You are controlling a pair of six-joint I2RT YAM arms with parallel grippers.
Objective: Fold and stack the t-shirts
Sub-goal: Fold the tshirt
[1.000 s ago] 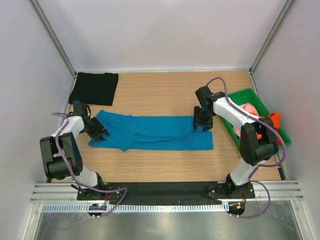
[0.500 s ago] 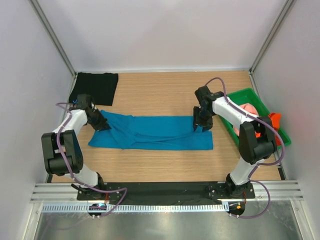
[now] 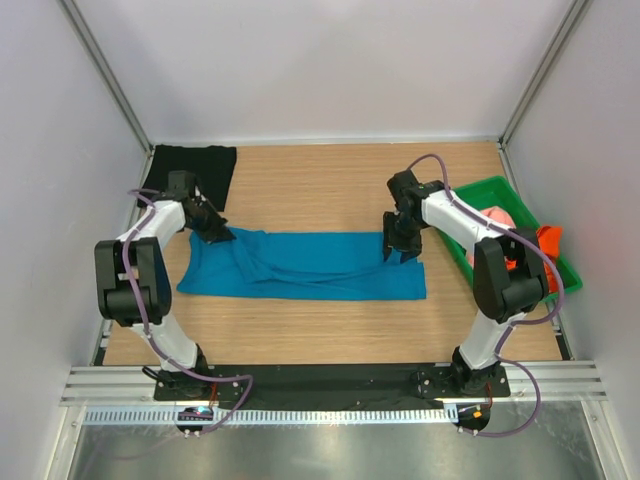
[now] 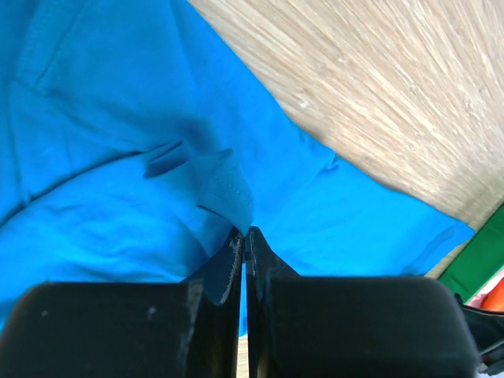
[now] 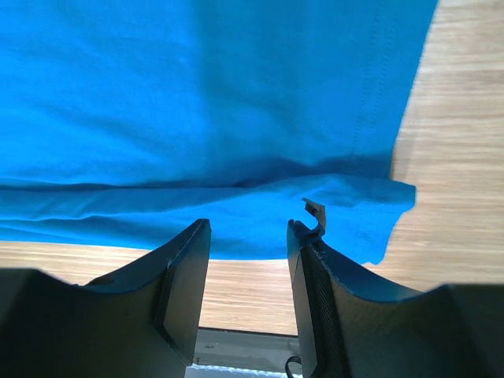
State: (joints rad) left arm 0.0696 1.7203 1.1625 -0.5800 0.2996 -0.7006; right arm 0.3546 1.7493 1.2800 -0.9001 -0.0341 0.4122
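Top external: mid-fold on teal-blue t-shirt [image 3: 320,268]. Clamped its far-left corner w/ left gripper [image 3: 222,236]; kept right gripper [image 3: 392,254] agape over its right end, gripping nothing. Next, prob.: needed right-end pinch, joint lift.

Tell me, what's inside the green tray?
A pink t-shirt lies bunched in the green tray, with an orange t-shirt at its right rim. The right arm covers much of the tray, so anything under it stays hidden.

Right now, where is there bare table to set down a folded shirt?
Bare table lies beyond the teal-blue t-shirt, between the black t-shirt and the green tray, and in front of it toward the near edge. The tray side and the corner around the left gripper are crowded.
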